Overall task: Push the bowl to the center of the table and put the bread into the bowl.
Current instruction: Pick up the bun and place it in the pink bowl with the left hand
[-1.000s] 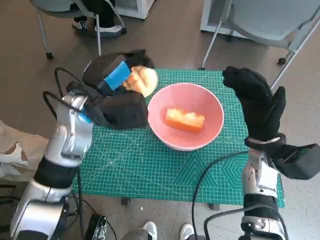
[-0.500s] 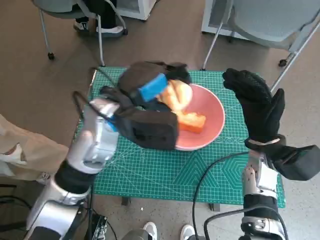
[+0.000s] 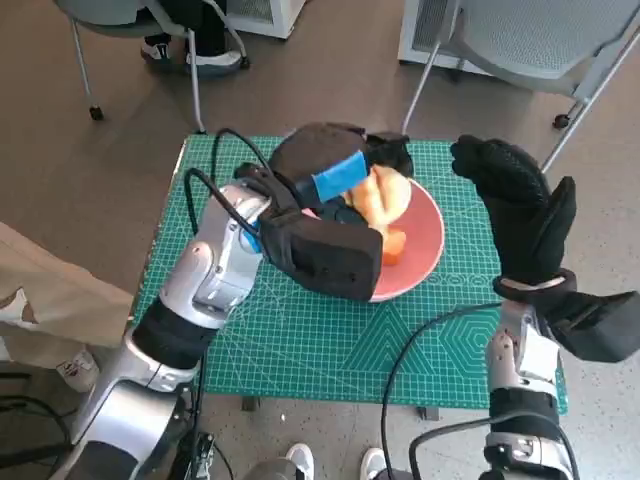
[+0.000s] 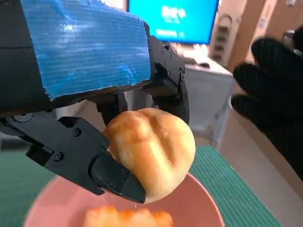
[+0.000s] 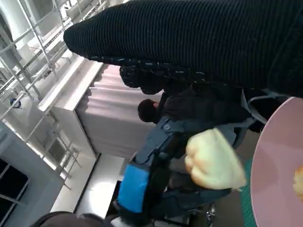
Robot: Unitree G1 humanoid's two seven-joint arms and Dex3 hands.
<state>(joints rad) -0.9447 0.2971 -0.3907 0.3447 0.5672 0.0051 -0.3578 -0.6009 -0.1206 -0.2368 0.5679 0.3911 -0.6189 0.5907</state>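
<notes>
Head view: bun (image 3: 383,193) in L hand (image 3: 335,172)

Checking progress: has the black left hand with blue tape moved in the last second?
Yes. The left hand, holding the round bread roll, moved rightward over the pink bowl.

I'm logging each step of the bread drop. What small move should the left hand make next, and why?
Probably lower a little and release. The left hand holds the round bread roll over the pink bowl, which already contains an orange bread piece. The roll hangs above the bowl's inside, so letting go should land it there.
</notes>
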